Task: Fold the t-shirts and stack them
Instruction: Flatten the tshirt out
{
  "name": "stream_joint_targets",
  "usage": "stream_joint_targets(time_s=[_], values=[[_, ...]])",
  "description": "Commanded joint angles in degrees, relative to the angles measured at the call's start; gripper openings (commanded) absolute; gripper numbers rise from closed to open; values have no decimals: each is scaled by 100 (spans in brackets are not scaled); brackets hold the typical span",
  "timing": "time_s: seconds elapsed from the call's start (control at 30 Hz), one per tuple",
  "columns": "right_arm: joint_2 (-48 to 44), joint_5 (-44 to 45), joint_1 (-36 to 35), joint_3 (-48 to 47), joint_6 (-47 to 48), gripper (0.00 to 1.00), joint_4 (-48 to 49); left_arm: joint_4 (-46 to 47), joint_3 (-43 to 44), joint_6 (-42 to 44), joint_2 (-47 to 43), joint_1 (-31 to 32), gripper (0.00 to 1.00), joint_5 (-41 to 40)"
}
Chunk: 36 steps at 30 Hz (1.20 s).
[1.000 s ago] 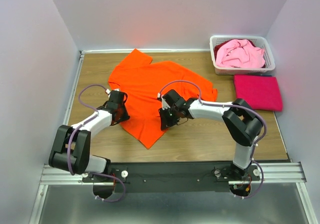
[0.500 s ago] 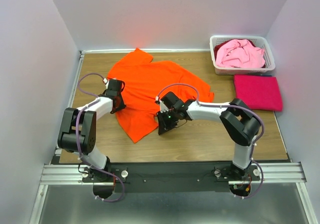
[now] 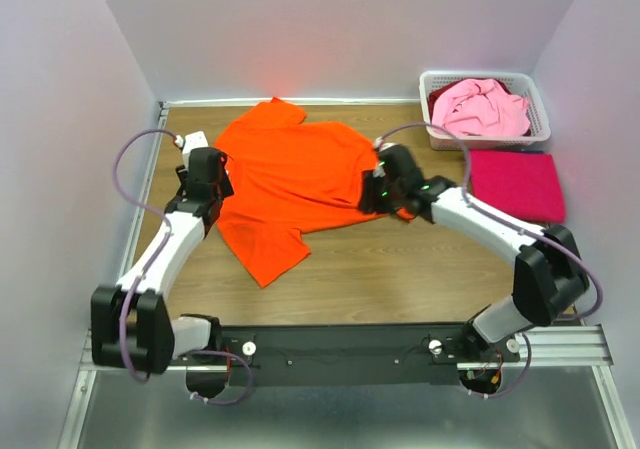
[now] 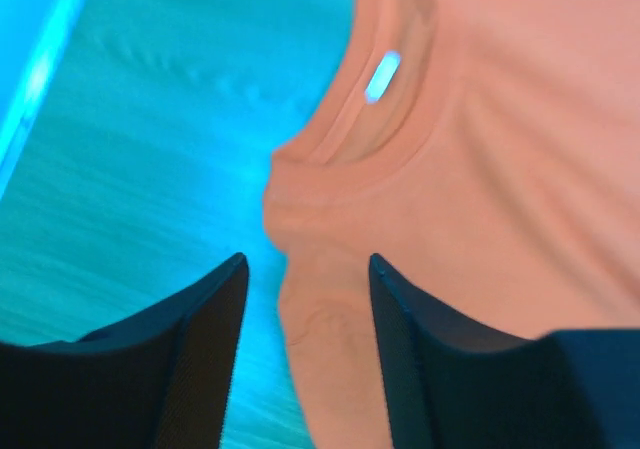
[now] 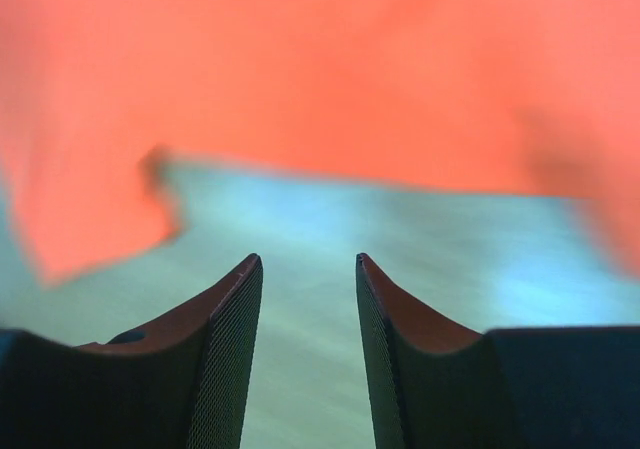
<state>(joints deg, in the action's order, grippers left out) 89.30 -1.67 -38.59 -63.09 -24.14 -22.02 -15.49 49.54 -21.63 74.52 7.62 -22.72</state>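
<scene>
Both arms have swung outward to opposite edges of the orange t-shirt, which lies spread on the tabletop. The left hand and right hand stand open and empty. Expect light, limp cloth; pinch your grips at seamed edges, such as the collar.

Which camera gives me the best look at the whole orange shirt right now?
The top view: the orange shirt lies spread on the table, nearly all of it in sight. The left wrist view shows only its collar and label close up; the right wrist view shows just a blurred edge.
</scene>
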Motion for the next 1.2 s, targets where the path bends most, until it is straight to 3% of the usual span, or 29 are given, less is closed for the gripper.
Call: stream_joint_targets(time_s=[0.0,0.3,0.87,0.93,1.03,1.17], values=[[-324,625,999,376,67,50,-294,853,-627,237,-1155,21,68,302],[-176,-288,2442,833,-125,50,294,1522,-1622,361,-2907,91,71,971],[527,-1028,2848,1282,-337,46,1235,1645,-1403,466,-2513,258,70,1033],[580,-1098,2839,1282,-302,41,1270,1654,-1403,475,-2486,267,70,1041],[519,-1212,2848,1229,-284,18,1271,1663,-1403,484,-2460,267,69,1068],[229,-1301,2848,993,-232,3,1236,1672,-1403,484,-2434,267,69,1068]])
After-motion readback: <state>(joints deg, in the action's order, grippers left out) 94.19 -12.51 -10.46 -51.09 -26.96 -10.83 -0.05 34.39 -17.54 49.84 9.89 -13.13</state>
